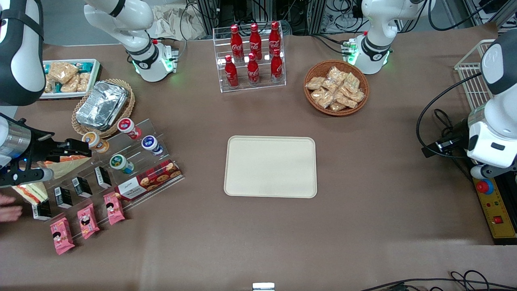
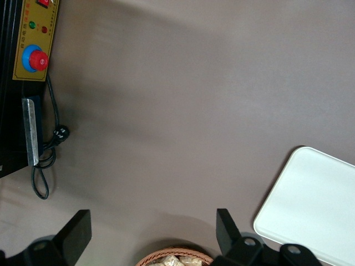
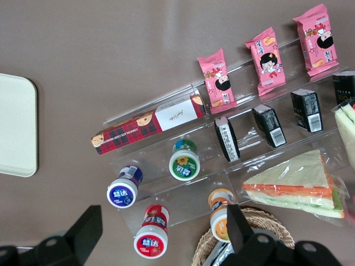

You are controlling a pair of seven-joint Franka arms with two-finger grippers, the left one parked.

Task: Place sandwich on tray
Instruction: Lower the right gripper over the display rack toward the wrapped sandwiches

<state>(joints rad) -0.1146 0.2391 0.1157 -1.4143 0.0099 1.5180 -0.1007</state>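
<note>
You saw a working arm (image 1: 18, 52) with glossy white shells and black joint bands, ending in a silver wrist cylinder. Its gripper (image 1: 60, 147) was matte black with two blocky, angular fingers (image 3: 89, 227). The base (image 1: 151, 60) bore a black ring and green indicator lights.

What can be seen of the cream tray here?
The tray is a plain cream-beige rectangle with rounded corners and a low raised rim, matte like molded pulp. It lies flat on the brown table cover, nearer the front camera than the cola bottle rack, with nothing on it. The open gripper is far off, above the snack display toward the working arm's end.
</note>
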